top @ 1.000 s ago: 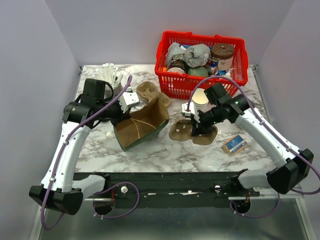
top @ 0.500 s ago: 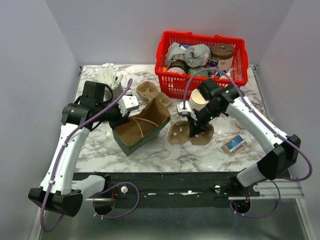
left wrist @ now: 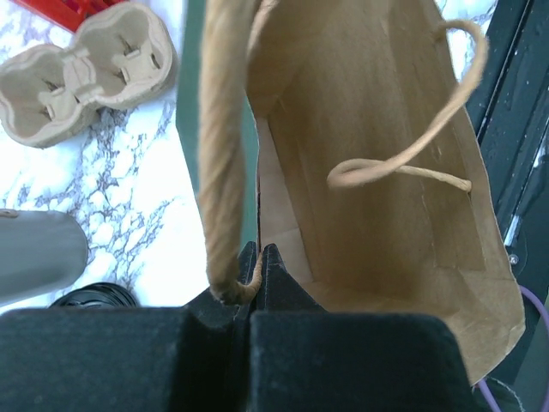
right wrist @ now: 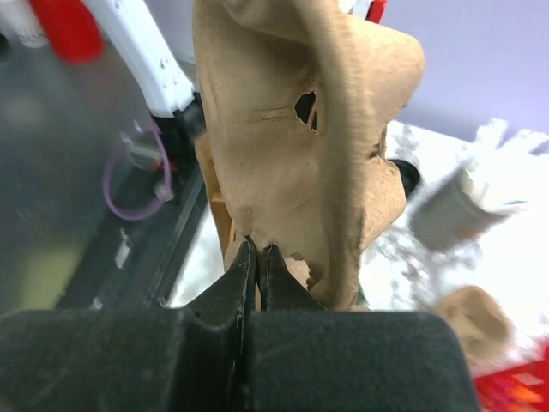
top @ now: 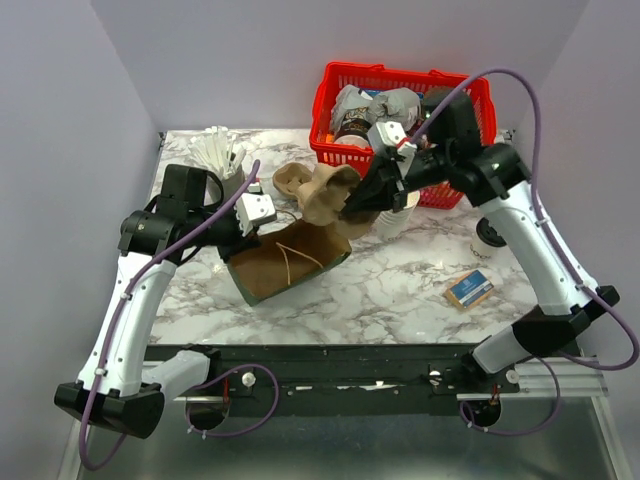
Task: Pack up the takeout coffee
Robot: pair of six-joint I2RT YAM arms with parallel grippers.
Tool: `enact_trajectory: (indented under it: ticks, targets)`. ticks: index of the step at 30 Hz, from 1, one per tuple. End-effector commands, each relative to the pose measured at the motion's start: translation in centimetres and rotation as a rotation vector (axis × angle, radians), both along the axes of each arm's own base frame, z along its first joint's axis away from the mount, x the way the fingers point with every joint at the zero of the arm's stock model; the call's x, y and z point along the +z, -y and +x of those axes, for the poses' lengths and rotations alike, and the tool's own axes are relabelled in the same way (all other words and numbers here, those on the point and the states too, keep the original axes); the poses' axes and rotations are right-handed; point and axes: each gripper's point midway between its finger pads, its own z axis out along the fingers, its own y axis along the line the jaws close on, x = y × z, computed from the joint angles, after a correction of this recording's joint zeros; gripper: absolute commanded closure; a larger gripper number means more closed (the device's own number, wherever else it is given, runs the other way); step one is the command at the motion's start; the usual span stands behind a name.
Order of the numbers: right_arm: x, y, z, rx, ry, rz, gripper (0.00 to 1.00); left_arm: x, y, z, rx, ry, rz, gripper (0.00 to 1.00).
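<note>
The right gripper (right wrist: 257,253) is pinched shut on the ragged edge of the pulp cup carrier (right wrist: 300,129), which stands up from its fingertips in mid-air. The left gripper (left wrist: 259,257) is clamped on the rim of the paper bag (left wrist: 377,112), its mouth gaping ahead of those fingers. The carrier looks light, stiffish yet crumbly, so a deeper bite on its thicker rim seems safer.

high overview, close wrist views, shared bag (top: 285,262)
</note>
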Motion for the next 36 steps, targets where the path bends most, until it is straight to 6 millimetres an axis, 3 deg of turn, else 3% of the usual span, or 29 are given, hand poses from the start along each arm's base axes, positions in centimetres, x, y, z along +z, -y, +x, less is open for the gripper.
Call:
enact_trajectory:
  ticks: [1,4,8,11,16,18,22,28,34,36]
  targets:
    - [1.6,-2.9,-1.1,0.095,-0.016,0.188,0.99,1.9,0.8,-0.5,-0.019,0.043,-0.064,1.0]
    - [1.8,-4.0,-2.1,0.148,-0.034,0.217,0.99,2.0,1.0,-0.7,-0.017,0.036,-0.079,1.0]
    - [0.0,-5.1,-2.8,0.192,-0.091,0.211,0.99,2.1,1.1,-0.8,0.0,0.016,-0.094,1.0]
    - [-0.2,-5.6,-3.2,0.221,-0.072,0.23,0.99,2.6,1.3,-0.9,0.014,0.001,-0.117,1.0]
    - [1.8,-5.6,-4.4,0.257,-0.028,0.263,0.99,2.5,1.5,-1.2,0.023,-0.034,-0.135,1.0]
    - [1.6,-5.6,-4.6,0.264,-0.035,0.258,0.99,2.7,1.6,-1.3,0.027,-0.031,-0.145,1.0]
    - [-1.7,-5.9,-4.2,0.246,-0.079,0.218,0.99,3.4,1.7,-1.5,0.024,-0.012,-0.167,1.0]
    - [-4.3,-6.6,-3.3,0.18,-0.027,0.209,0.99,3.5,1.7,-2.1,0.023,-0.011,-0.173,1.0]
    - [-7.9,-6.4,-4.3,0.188,-0.001,0.128,0.99,3.6,1.9,-2.5,0.048,-0.036,-0.213,1.0]
    - [-8.0,-6.3,-4.2,0.186,0.013,0.11,0.99,3.5,1.9,-2.5,0.058,-0.034,-0.224,1.0]
